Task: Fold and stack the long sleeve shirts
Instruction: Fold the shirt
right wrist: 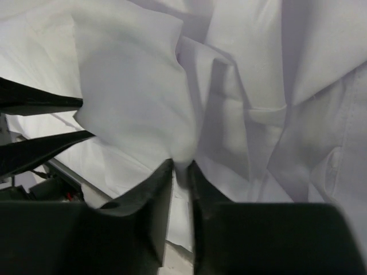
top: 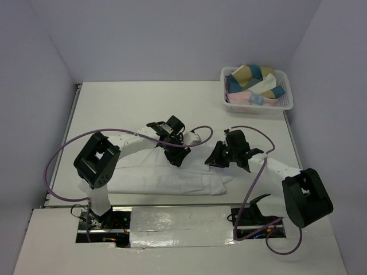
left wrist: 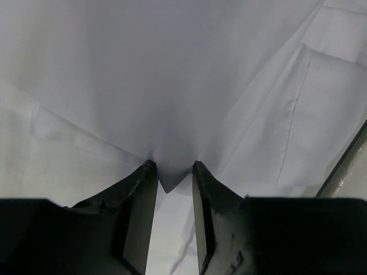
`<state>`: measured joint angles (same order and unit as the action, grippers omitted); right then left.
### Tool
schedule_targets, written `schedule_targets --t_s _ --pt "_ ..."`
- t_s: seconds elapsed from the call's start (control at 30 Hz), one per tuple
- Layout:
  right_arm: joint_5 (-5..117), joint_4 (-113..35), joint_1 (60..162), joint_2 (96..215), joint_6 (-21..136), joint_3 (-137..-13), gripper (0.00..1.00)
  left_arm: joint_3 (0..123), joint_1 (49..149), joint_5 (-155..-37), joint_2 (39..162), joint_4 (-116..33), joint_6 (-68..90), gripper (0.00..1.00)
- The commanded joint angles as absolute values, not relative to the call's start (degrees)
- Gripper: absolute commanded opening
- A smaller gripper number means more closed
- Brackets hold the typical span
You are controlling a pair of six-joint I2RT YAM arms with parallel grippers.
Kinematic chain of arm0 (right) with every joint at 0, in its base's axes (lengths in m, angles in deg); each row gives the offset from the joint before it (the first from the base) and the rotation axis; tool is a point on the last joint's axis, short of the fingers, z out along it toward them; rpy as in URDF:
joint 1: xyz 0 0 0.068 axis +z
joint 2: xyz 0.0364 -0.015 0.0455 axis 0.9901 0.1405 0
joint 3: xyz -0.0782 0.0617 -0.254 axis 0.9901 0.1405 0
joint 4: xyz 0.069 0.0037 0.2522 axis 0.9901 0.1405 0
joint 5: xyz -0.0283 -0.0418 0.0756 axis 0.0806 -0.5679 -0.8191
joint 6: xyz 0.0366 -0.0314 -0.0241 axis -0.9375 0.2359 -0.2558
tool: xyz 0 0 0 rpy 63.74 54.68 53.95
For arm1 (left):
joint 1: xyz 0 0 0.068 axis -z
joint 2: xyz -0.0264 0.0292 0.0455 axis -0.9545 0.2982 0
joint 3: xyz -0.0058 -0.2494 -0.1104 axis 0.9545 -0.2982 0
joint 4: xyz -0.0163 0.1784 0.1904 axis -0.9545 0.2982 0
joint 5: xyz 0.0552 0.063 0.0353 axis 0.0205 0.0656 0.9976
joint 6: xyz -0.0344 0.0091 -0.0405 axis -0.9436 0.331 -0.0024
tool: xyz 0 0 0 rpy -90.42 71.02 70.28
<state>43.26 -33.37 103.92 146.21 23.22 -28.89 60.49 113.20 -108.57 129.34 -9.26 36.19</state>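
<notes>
We see a white long sleeve shirt (top: 166,179) lying crumpled along the near part of the white surface (top: 126,109), spread from the left arm's base towards the middle, with both arms bent over it. The left pincer (left wrist: 172,172) is clamped on the shirt: a pointed fold of the thin cloth sits between its fingertips (left wrist: 146,169), and creases fan out from that spot. The right pincer (right wrist: 180,166) is just to the right of it, at the shirt's right end. Its jaws are drawn almost together on a bunched ridge of the same white cloth, with loose folds and a stitched seam lying beyond the tips. At the far right corner of the surface, well apart from the arms, stands a white lattice basket (top: 287,104) holding folded cloths (top: 252,77) in tan, teal, white and pink.
</notes>
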Motion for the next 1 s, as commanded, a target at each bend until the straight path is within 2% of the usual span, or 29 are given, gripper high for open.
schedule_targets --t_s 0.0,0.07,0.1,0.17,0.2,0.27,0.57,0.73,0.8,0.87,0.9,0.93,0.97 --pt "41.7 -35.6 104.4 146.2 23.8 -28.3 0.2 63.6 112.9 -111.6 128.8 -7.7 36.7 0.42" --pt "41.6 -34.2 104.4 145.8 24.8 -28.5 0.09 64.1 112.7 -111.7 128.3 -6.6 37.0 0.37" --pt "41.5 -33.7 104.4 145.6 25.1 -28.6 0.06 64.1 112.6 -112.4 128.2 -6.3 37.2 0.29" --pt "40.5 -32.7 104.4 145.0 25.7 -29.1 0.02 64.0 112.6 -113.0 127.6 -5.8 37.3 0.17" --pt "40.1 -32.3 104.4 144.3 25.8 -29.1 0.01 64.0 112.6 -113.2 127.4 -5.4 37.4 0.05" --pt "39.8 -30.8 104.3 143.4 26.2 -29.4 0.0 64.3 112.6 -113.9 127.0 -4.6 37.6 0.0" --pt "38.6 -18.9 103.5 138.6 31.2 -33.2 0.0 69.5 112.5 -114.4 126.7 4.2 43.3 0.0" --pt "38.4 -16.1 103.3 139.6 33.0 -33.7 0.0 70.2 112.5 -115.6 128.0 7.2 45.1 0.0" --pt "37.9 -17.8 103.3 140.2 32.5 -32.9 0.0 70.2 112.6 -115.7 128.9 8.0 45.6 0.07" --pt "37.0 -19.6 103.3 141.4 31.8 -32.1 0.0 70.8 112.6 -116.0 130.6 9.1 45.7 0.18" --pt "36.9 -20.1 103.4 141.7 31.6 -32.0 0.03 71.1 112.6 -116.3 131.2 10.5 46.0 0.34" --pt "36.9 -20.4 103.3 142.3 31.4 -32.0 0.12 71.5 112.6 -116.1 131.9 10.9 46.0 0.41" --pt "37.6 -20.5 103.3 143.1 31.2 -32.1 0.17 71.6 112.6 -115.4 132.1 11.9 46.8 0.51"
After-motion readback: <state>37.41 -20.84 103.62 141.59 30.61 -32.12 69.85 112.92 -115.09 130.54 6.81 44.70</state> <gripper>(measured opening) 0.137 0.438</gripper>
